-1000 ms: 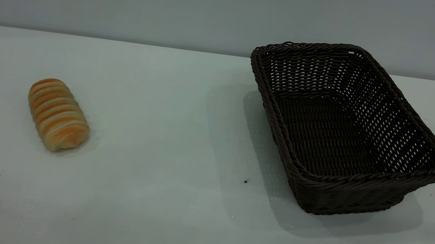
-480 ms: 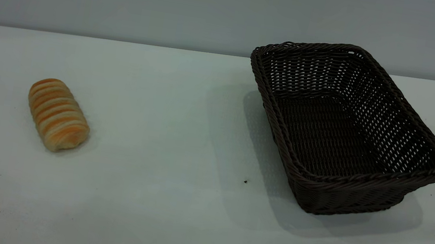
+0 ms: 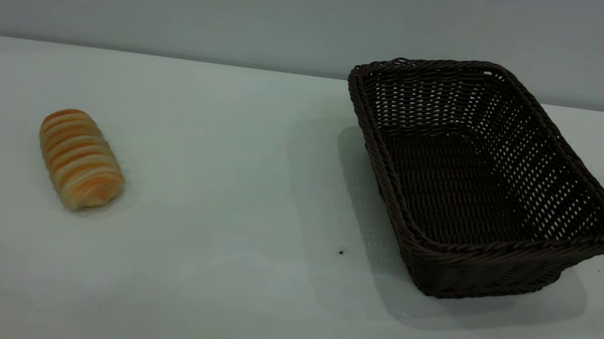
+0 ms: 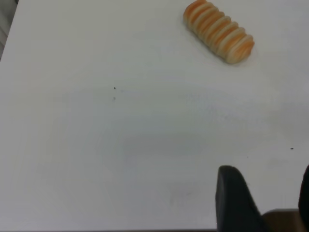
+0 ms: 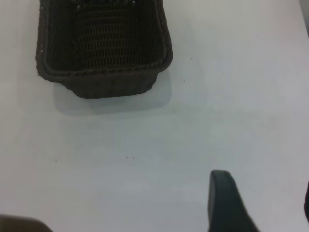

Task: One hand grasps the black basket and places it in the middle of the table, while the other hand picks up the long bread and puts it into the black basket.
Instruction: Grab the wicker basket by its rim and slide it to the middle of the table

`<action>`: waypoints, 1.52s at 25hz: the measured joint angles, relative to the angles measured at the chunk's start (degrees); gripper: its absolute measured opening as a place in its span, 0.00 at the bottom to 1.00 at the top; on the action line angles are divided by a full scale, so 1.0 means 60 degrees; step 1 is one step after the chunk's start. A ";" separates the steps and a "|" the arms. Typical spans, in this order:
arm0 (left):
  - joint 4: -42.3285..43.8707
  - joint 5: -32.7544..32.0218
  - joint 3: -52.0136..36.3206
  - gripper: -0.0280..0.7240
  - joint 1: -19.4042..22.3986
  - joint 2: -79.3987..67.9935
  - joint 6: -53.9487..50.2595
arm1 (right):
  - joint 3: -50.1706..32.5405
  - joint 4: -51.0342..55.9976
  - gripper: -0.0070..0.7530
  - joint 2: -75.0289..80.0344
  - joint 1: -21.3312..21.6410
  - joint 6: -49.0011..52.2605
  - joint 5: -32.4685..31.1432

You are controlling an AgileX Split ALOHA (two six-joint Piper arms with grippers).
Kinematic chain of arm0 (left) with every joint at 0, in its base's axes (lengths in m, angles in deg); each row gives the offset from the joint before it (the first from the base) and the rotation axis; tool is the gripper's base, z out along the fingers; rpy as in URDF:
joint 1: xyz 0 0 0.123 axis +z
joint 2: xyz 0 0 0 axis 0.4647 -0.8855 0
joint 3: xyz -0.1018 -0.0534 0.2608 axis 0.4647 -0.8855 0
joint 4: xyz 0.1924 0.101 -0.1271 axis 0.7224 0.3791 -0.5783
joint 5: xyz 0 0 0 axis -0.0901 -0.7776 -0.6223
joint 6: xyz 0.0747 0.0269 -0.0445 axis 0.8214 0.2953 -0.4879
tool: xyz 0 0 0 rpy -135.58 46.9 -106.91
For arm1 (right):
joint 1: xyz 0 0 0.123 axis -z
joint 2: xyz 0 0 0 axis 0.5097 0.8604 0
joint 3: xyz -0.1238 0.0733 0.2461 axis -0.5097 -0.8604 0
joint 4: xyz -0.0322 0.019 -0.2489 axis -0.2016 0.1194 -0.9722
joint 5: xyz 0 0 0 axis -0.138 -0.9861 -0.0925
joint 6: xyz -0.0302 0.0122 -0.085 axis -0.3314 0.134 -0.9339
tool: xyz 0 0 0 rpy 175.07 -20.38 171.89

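Note:
The long bread (image 3: 80, 160), golden-orange with pale stripes, lies on the table (image 3: 224, 278) at the left. The black basket (image 3: 497, 255) stands empty at the right, turned at an angle. Neither gripper shows in the exterior view. In the left wrist view my left gripper (image 4: 268, 181) is open and empty above bare table, well short of the bread (image 4: 218, 31). In the right wrist view my right gripper (image 5: 263, 191) is open and empty above bare table, apart from the basket (image 5: 111, 86).
A grey wall runs behind the table's far edge (image 3: 144, 53). A small dark speck (image 3: 341, 252) lies on the table left of the basket. Bare tabletop lies between the bread and the basket.

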 joint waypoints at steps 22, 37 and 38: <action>-0.0149 0.2226 0.0776 0.51 0.0000 -0.3251 -0.0009 | 0.0232 0.2780 0.54 0.3499 0.0000 -0.2075 0.2672; -0.0155 0.3226 0.1433 0.51 0.0000 -0.5411 -0.0484 | 0.1844 0.4404 0.67 1.1069 0.0000 -0.2493 0.4647; -0.0155 0.3226 0.1433 0.51 0.0000 -0.5419 -0.0484 | 0.1900 0.4686 0.67 1.1441 0.0000 -0.2483 0.4749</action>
